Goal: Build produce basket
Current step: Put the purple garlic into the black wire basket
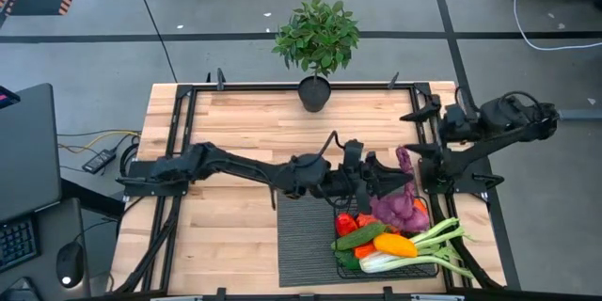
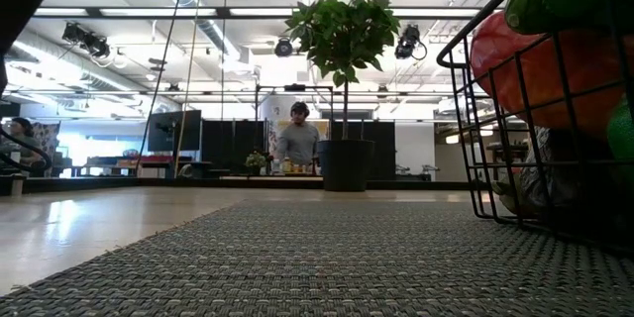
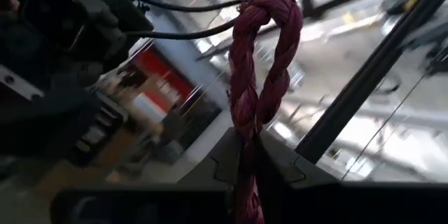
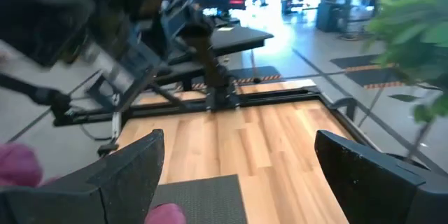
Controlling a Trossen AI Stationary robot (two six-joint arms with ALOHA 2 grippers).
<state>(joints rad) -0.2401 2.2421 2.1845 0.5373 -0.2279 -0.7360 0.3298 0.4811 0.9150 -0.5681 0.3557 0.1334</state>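
Note:
The black wire basket (image 1: pixel 340 265) stands on the ribbed mat near the table's front right, filled with produce: a cucumber (image 1: pixel 360 236), a yellow-orange pepper (image 1: pixel 395 244), a leek (image 1: pixel 423 249) and red pieces. My left gripper (image 1: pixel 400 177) reaches across the table to the basket's far side and is shut on the purple cord loop (image 3: pixel 260 56) of a purple onion bunch (image 1: pixel 400 210). The bunch sits over the basket's far right corner; whether it rests there I cannot tell. My right gripper (image 1: pixel 419 134) stands open, holding nothing, by the table's right edge. My left gripper pinches the twisted purple cord (image 3: pixel 246 131) between its two fingers, both strands together, just below the loop. The fingers come from the table's left and slant upward. The loop stands up past the fingertips, and the onion bunch lies on their other side, toward the basket.
A potted plant (image 1: pixel 316 42) stands at the table's far edge, middle. The dark ribbed mat (image 1: pixel 303 235) lies under the basket and reaches left of it. A black frame rail (image 1: pixel 282 87) runs round the table. A person (image 2: pixel 299 141) stands far off in the room.

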